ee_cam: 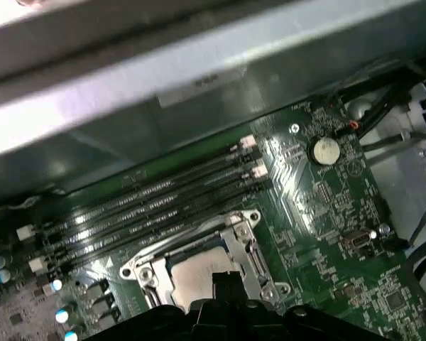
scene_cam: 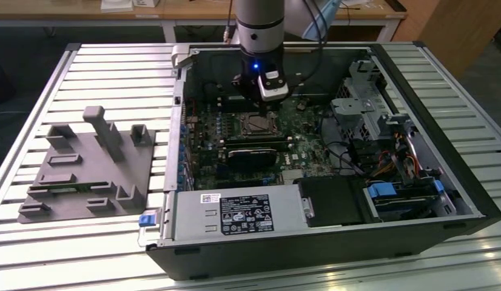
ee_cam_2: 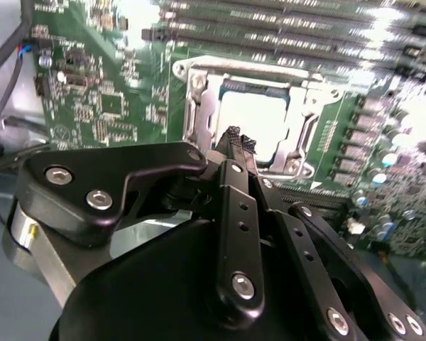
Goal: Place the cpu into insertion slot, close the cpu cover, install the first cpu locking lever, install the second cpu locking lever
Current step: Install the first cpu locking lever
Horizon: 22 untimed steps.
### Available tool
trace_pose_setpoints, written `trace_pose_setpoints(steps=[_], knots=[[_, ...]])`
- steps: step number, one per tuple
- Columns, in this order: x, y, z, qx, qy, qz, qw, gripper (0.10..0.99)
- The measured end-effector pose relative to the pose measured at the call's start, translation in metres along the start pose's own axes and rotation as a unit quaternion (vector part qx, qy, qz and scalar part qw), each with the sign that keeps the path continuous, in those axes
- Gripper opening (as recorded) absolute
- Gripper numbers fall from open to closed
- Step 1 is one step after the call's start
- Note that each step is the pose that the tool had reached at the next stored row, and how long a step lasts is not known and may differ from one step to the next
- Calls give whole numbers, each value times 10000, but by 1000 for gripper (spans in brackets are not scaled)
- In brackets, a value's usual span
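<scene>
Slatted metal desk (scene_cam: 113, 66) carrying one open computer case (scene_cam: 444, 151).
One cpu (ee_cam_2: 259, 121) lies flat in the insertion slot (ee_cam: 145, 273), cpu cover (ee_cam_2: 199, 106) around it; gripper (ee_cam_2: 238, 138) jaws pressed together just above.

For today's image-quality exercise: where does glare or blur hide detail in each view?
Second wrist view: glare whitens the cpu top and the board's far edge. First wrist view: the case wall is smeared. Exterior view: the table slats gleam, the case interior is dim.
</scene>
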<state>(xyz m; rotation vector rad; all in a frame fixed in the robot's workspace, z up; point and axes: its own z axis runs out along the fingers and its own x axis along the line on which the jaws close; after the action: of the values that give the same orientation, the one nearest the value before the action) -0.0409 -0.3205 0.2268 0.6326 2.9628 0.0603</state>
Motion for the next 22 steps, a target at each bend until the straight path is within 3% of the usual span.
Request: trace_pose_setpoints(steps=[2, 4, 5, 11, 14, 18, 22], knots=[[-16, -26, 1, 32, 42, 0, 10000, 106], [-29, -25, 3, 99, 126, -2, 9999, 106], [-30, -25, 3, 117, 141, -2, 9998, 106], [-30, -25, 4, 114, 144, -39, 9998, 106], [-30, -25, 7, 91, 156, -294, 9994, 106], [-29, -25, 10, 76, 168, -641, 9978, 106], [-31, -25, -3, 87, 165, -676, 9975, 106]])
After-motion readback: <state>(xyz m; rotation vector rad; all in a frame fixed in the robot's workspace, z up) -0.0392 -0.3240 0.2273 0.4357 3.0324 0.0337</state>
